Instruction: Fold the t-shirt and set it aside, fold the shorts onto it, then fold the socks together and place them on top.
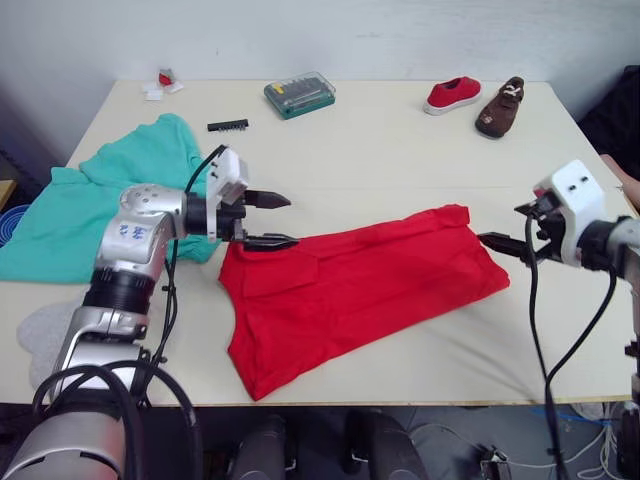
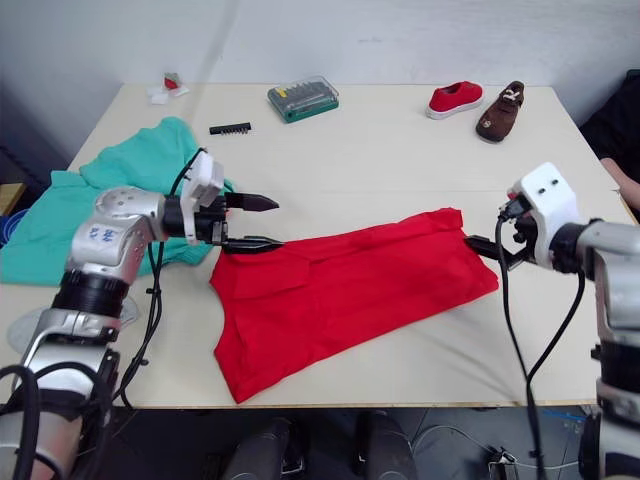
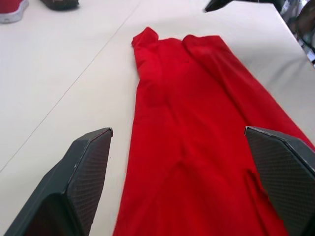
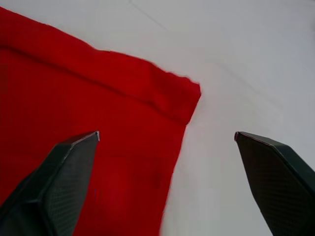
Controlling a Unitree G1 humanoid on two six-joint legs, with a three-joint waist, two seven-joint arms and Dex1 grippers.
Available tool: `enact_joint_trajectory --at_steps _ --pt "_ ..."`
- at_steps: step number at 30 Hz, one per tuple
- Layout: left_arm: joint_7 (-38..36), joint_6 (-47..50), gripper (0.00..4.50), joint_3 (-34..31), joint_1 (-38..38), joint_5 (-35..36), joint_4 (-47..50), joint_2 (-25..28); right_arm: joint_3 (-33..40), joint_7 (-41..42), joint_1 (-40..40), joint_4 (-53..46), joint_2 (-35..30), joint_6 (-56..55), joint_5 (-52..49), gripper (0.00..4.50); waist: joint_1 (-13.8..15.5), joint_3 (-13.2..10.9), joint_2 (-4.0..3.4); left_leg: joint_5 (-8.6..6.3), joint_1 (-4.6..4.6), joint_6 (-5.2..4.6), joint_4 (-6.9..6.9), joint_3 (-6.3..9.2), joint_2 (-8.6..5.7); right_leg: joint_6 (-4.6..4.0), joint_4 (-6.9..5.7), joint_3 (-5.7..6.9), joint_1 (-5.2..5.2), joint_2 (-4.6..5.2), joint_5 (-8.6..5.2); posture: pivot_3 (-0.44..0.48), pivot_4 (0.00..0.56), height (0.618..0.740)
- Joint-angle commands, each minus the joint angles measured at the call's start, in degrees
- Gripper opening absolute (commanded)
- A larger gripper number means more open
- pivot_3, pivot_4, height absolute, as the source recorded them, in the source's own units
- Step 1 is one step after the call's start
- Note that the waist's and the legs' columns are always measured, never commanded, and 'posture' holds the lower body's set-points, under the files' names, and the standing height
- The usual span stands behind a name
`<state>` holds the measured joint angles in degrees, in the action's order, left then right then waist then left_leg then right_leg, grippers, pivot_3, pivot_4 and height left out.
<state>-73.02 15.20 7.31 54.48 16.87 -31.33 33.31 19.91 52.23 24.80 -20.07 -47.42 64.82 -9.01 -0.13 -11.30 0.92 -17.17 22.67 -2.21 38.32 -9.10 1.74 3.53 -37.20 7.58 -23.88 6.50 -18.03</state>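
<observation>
The red t-shirt (image 1: pixel 350 290) lies in a long, narrowed shape across the middle of the table. At its left end my left gripper (image 1: pixel 292 220) is open, its lower finger hanging above the shirt's edge; the left wrist view looks down the length of the shirt (image 3: pixel 197 123). My right gripper (image 1: pixel 498 224) stands open at the shirt's right end, with the shirt's corner (image 4: pixel 172 93) ahead of its fingers. The teal shorts (image 1: pixel 110 190) lie crumpled at the table's left side, behind my left arm. A light grey sock (image 1: pixel 40 335) shows at the front left edge, partly hidden by that arm.
Along the far edge lie a red shoe (image 1: pixel 452 94), a brown shoe (image 1: pixel 500 106), a green bit case (image 1: pixel 299 94), a black bit strip (image 1: pixel 227 125) and a small red and white item (image 1: pixel 160 85). Bare table (image 1: pixel 400 160) spreads behind the shirt.
</observation>
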Motion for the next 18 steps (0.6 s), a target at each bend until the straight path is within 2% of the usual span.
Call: enact_joint_trajectory --at_steps 1,3,5,10,12,18 --pt "-2.2 -6.1 4.50 1.7 6.3 -4.6 -11.8 -2.2 9.6 -4.3 -5.3 -19.6 4.1 19.7 -2.3 4.48 0.2 0.0 0.04 0.01 0.00 -0.01 -0.01 0.07 -0.02 0.00 0.02 0.04 0.03 0.00 0.01 0.000 0.150 0.740" --pt "-3.0 -9.7 4.50 3.2 9.3 -7.5 -18.9 -3.9 13.0 -7.5 -8.3 -26.0 9.7 26.2 -2.4 4.48 0.1 0.0 0.05 0.00 0.00 0.00 0.00 0.13 -0.01 -0.01 0.03 0.08 0.05 0.00 0.01 0.000 0.150 0.740" --pt "-3.1 -13.1 4.50 4.7 11.4 -10.7 -24.9 -5.2 15.2 -10.9 -11.9 -29.7 17.0 27.7 -2.8 4.48 0.0 0.0 0.06 0.00 0.01 -0.01 -0.06 0.14 -0.03 -0.01 0.08 0.11 0.04 0.01 0.01 0.000 0.150 0.740" --pt "-1.2 -19.6 4.50 5.5 14.2 -15.9 -34.5 -7.2 14.5 -18.2 -17.8 -34.3 28.7 27.7 -4.0 4.48 -0.1 0.0 0.07 0.01 0.32 -0.02 -0.14 0.04 -0.09 -0.01 0.05 0.08 -0.30 -0.02 0.01 0.000 0.150 0.740" --pt "-1.0 -20.7 4.50 4.8 14.8 -16.6 -36.5 -7.9 13.0 -21.2 -19.1 -34.5 31.7 27.7 -3.8 4.48 -0.1 0.0 0.07 0.05 0.62 -0.05 0.00 -0.03 -0.11 0.00 -0.35 0.04 -0.66 -0.03 0.01 0.000 0.150 0.740" --pt "-0.8 -22.5 4.50 4.7 15.1 -19.5 -39.3 -9.0 14.0 -27.2 -17.0 -30.9 38.8 27.7 -3.6 4.48 -0.1 0.0 0.07 0.06 0.61 -0.07 0.08 -0.06 -0.12 0.00 -0.32 0.01 -0.67 -0.04 0.01 0.000 0.150 0.740"
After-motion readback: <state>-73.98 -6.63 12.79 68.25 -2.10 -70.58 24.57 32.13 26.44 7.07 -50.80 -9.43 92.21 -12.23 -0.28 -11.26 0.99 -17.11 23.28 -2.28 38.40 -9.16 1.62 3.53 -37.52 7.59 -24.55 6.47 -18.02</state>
